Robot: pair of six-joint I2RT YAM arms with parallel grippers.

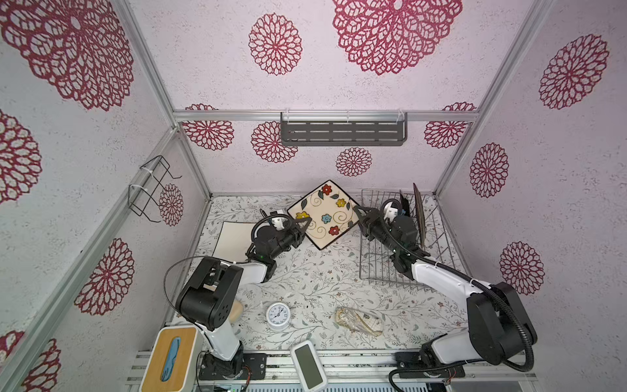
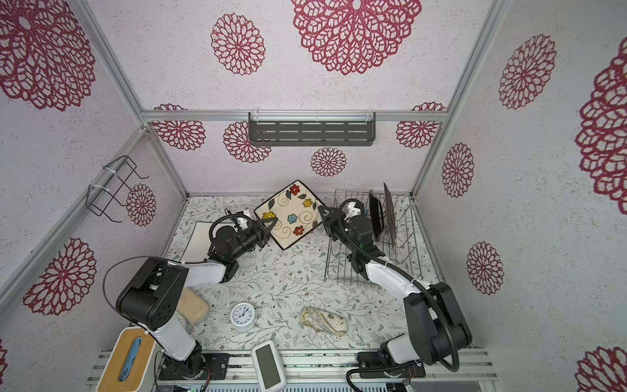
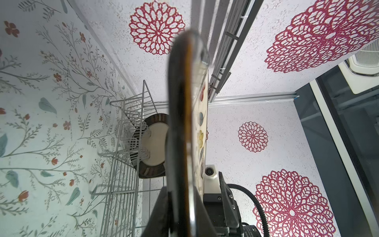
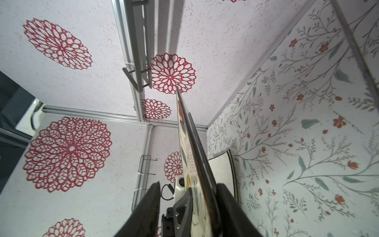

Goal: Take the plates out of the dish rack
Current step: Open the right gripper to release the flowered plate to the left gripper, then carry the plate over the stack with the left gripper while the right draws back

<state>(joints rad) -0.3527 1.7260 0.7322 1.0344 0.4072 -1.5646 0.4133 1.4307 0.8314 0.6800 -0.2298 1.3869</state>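
Clamping cream flower-painted square plate (image 1: 324,215) by one edge with left end effector (image 1: 305,224); straddling opposite side with right end effector (image 1: 359,214), jaws apart, evidently handing over leftward. Hanging aloft just beside silver wire dish rack (image 1: 373,271).

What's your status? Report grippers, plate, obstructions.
Left gripper shut on flower plate. Right gripper open, fingers straddling its opposite corner. Plate clear of dish rack, airborne. No obstruction seen.
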